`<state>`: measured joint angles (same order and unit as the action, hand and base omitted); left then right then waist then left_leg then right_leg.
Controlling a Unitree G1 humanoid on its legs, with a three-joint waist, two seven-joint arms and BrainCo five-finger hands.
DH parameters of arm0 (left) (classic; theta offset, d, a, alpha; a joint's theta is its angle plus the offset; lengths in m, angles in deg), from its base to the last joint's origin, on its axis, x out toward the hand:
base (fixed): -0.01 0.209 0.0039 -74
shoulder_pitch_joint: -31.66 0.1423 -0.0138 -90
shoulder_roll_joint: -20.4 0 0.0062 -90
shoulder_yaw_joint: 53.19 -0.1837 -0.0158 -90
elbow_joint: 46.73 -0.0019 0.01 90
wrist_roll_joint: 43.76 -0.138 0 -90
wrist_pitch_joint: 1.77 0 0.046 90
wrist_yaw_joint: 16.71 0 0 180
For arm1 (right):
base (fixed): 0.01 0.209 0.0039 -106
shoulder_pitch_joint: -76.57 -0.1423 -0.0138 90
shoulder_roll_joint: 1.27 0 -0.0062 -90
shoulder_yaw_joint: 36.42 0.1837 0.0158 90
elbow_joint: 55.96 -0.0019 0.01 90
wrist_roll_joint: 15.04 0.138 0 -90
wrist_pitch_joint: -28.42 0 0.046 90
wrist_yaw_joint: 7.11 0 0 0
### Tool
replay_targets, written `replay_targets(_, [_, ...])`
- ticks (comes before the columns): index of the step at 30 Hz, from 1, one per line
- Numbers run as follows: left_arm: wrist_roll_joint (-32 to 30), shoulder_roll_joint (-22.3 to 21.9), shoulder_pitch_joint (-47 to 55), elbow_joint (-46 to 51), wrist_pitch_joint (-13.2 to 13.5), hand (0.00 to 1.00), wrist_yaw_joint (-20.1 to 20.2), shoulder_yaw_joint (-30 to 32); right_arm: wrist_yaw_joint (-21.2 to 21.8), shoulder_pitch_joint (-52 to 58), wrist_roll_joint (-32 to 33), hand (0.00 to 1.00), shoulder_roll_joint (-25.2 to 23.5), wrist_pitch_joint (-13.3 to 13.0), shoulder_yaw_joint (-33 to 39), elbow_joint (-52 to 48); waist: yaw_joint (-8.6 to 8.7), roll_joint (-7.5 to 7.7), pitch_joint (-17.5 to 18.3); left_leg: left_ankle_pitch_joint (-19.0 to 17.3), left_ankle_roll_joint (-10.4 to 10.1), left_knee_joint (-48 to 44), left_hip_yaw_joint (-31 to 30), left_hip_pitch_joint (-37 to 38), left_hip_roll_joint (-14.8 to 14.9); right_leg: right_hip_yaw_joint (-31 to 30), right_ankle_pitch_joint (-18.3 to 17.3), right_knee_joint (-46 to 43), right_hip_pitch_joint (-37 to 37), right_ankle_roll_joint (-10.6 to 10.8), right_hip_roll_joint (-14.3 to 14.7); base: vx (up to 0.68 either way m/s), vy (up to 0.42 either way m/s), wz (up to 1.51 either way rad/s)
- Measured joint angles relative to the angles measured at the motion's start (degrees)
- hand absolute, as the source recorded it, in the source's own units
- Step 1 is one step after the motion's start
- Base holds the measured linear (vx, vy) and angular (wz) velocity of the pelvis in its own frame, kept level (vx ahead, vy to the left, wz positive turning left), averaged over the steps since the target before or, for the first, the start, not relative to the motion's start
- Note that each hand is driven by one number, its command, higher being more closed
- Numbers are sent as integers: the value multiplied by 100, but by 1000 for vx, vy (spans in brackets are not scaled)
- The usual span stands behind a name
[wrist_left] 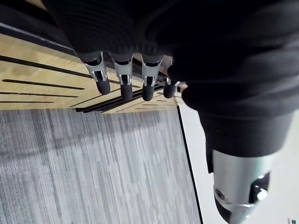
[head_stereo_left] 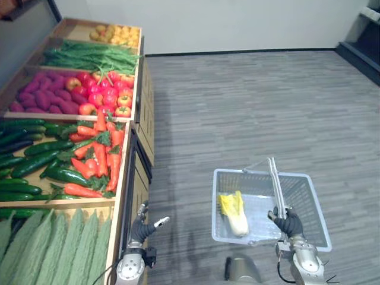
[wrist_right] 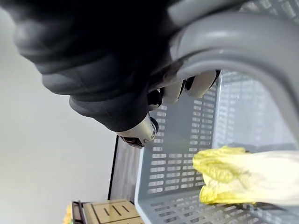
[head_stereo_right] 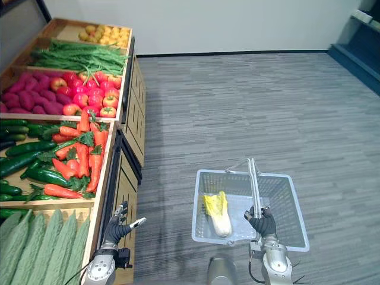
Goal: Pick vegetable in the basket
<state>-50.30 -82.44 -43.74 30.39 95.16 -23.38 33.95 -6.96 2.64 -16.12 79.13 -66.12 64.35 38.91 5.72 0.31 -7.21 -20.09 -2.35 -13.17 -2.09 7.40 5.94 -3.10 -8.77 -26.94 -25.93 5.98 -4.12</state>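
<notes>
Left eye view: basket's (head_stereo_left: 312, 205) cabbage (head_stereo_left: 234, 214) beside hand (head_stereo_left: 289, 223)

Robot hands and forearms, appearance, placed against the basket (head_stereo_left: 313, 208).
Left robot hand (head_stereo_left: 144, 227), well left of the basket: dark ribbed cover over the back and wrist, silver fingers (wrist_left: 124, 77) with rounded dark tips and small metal fittings at their bases, thumb (wrist_left: 239, 184) ending in bare silver with a round fitting, silver-grey forearm (head_stereo_left: 130, 268). Right robot hand (head_stereo_left: 288, 223), at the basket's near side: same dark ribbed cover, pale silver fingers (wrist_right: 202, 83), silver-grey forearm (head_stereo_left: 307, 265).
</notes>
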Motion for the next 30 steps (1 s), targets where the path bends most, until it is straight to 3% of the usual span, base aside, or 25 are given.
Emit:
replay_targets(1, [-1,-14,-85,-124,8,0,1,-14,-8,10,-1,100,85,0,-12,-38,11,-40,-54,-153,-225,-154,-118,136,29,-199,687,107,76,-30,6,481,-260,74])
replay_targets(2, [1,-163,-140,-227,-13,0,3,-3,-23,-29,-2,100,191,8,-14,-35,-23,-230,-78,-194,-273,-328,-173,148,186,-8,546,-120,107,-111,78,488,-262,62])
replay_targets(3, [1,-352,-78,-187,0,0,-1,25,-15,-48,14,100,229,17,-69,-132,-21,-371,-86,-11,-396,-902,-160,-8,324,179,243,-324,229,-271,126,545,-271,45])
replay_targets(5, [14,-540,1,-162,6,0,-3,85,1,4,59,100,213,60,-218,-346,-60,-432,-93,776,-351,-2198,110,-460,505,399,33,-279,643,-455,152,550,-301,43])
replay_targets(6, [38,-636,102,-109,12,0,0,113,0,126,89,100,177,58,-283,-562,-176,-366,-142,1334,-239,-3050,563,-747,836,470,-25,53,1119,-553,209,482,-274,13])
replay_targets(7, [84,-646,201,-59,32,0,4,73,-4,191,171,100,105,58,-291,-775,-257,-383,-199,1283,-199,-3758,1167,-914,1210,507,-17,468,1681,-617,304,468,-268,4])
replay_targets(9, [132,-642,317,19,40,0,8,63,-42,292,285,100,56,9,-275,-1046,-319,-361,-213,1132,-69,-4274,1955,-1147,1509,632,-17,1036,2347,-683,307,387,-204,19])
replay_targets(12, [136,-641,329,111,55,0,6,93,-125,207,335,100,36,-182,-172,-1073,-342,-364,-214,819,23,-3871,2863,-1536,1584,930,-56,1536,2867,-751,268,290,-73,49])
replay_targets(15, [125,-637,296,105,52,0,6,75,-158,83,329,100,100,-276,107,-679,-311,-356,-215,819,47,-2542,4220,-1576,1404,1548,-115,1783,3308,-650,129,259,46,84])
replay_targets(16, [120,-638,283,104,50,0,4,74,-195,101,325,100,130,-280,278,-462,-281,-395,-204,1135,207,-1978,4667,-1573,1278,1786,-206,1797,3467,-512,121,347,130,137])
replay_targets(17, [110,-586,275,99,45,0,-1,77,-248,114,325,100,143,-279,407,-158,-239,-375,-172,980,609,-1632,4772,-1481,1080,2026,-330,1790,3616,-354,91,299,132,141])
replay_targets(19, [108,-494,251,104,39,0,1,78,-274,72,275,100,149,-248,553,192,-184,-340,-144,771,762,-1213,4413,-1444,679,2285,-460,1639,3662,-234,-29,296,165,128])
replay_targets(21, [107,-343,197,109,31,0,5,80,-301,-67,183,100,133,-107,755,817,-173,-118,-272,668,882,-971,3985,-1353,122,2533,-874,603,3543,-37,-468,281,182,134])
replay_targets(22, [107,-336,204,114,15,0,9,53,-320,-94,146,100,141,-57,810,973,-152,-90,-289,632,894,-930,3850,-1297,0,2561,-901,106,3437,-30,-617,259,126,137])
replay_targets(23, [60,-312,220,207,-28,0,16,-41,-340,-84,97,100,134,56,911,1192,-81,-50,-312,561,909,-883,3476,-1166,-211,2432,-748,-1132,3094,-224,-862,288,58,164])
replay_targets(24, [-18,-231,255,389,-47,0,19,-249,-363,42,88,100,96,135,916,1314,7,-15,-326,488,970,-943,3104,-1077,-318,1943,-950,-2025,2726,-382,-905,299,7,167])
replay_targets(27, [-106,-58,335,1222,-61,0,20,-532,-397,252,109,100,-191,131,922,1269,-23,23,-340,380,905,-1059,2513,-939,-318,635,-1315,-2143,1909,-296,-453,310,-152,119])
replay_targets(30, [-99,-50,210,2049,59,0,62,-971,-409,366,296,100,-385,27,980,1171,-41,105,-315,210,691,-1359,1792,-1064,-283,-411,-1310,-1390,1457,-223,-52,190,-235,118])
